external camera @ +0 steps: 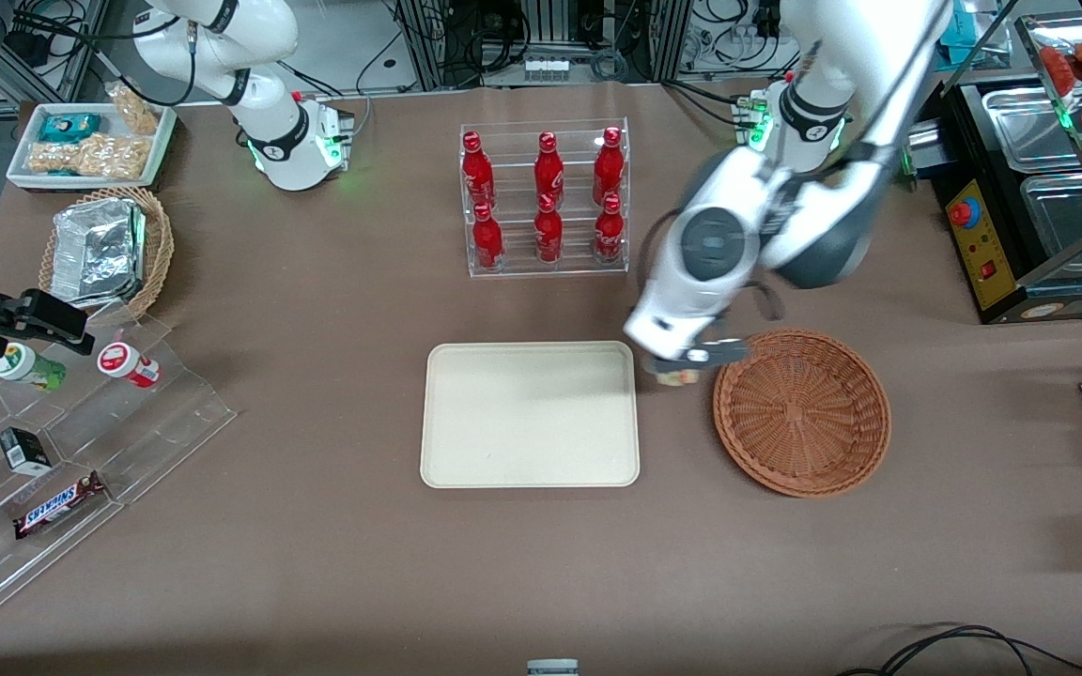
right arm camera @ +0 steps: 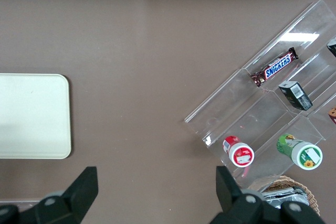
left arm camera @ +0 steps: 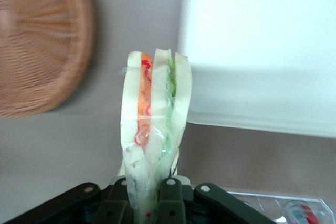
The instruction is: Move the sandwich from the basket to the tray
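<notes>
The gripper point(external camera: 691, 361) hangs above the strip of bare desk point(external camera: 316, 563) between the tray point(external camera: 530, 414) and the basket point(external camera: 802, 410), its fingers point(left arm camera: 170, 195) pinched on the lower edge of the sandwich point(left arm camera: 153, 124), which stands upright between them in clear wrap, its pale bread slices showing an orange-red layer and a green layer edge-on. In the front view the sandwich point(external camera: 677, 377) peeks out just under the gripper, off the basket's rim and just clear of the tray's corner, over neither of them. From the gripper, the round reddish-brown wicker basket lies at about 4 o'clock in the front view, close by, with nothing in it. The cream tray sits at about 8 o'clock, flat on the desk, its surface bare. At roughly 11 o'clock, farther from the front camera, a clear rack point(external camera: 546, 197) holds six red bottles point(external camera: 548, 169) in two rows. Well off toward the parked arm's end of the desk stand a tan wicker basket with a foil container point(external camera: 100, 249), a white tray of snacks point(external camera: 90, 143), and a stepped clear stand point(external camera: 81, 469) carrying a chocolate bar point(external camera: 59, 504) and two small capped jars point(external camera: 130, 364)
</notes>
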Robot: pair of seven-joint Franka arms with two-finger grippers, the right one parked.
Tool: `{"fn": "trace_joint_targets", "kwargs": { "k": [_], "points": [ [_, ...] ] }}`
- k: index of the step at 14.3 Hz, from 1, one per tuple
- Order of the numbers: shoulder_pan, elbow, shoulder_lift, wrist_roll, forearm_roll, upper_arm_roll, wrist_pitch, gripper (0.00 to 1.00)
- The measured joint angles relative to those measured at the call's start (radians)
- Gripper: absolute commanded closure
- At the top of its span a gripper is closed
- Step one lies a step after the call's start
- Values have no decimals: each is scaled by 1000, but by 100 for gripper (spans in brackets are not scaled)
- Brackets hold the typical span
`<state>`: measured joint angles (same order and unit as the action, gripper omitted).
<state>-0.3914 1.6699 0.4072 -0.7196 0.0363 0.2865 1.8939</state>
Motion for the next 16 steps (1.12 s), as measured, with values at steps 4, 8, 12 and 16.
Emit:
{"fn": "trace_joint_targets", "kwargs": {
  "k": [4, 8, 12, 16],
  "points": [
    [-145, -226, 240, 10, 5, -5, 36, 84],
    [-180, -498, 481, 4, 54, -12, 55, 82],
    [-182, -559, 550, -63, 58, -12, 165, 72],
    [-184, -570, 553, -146, 64, -17, 213, 0]
  ]
}}
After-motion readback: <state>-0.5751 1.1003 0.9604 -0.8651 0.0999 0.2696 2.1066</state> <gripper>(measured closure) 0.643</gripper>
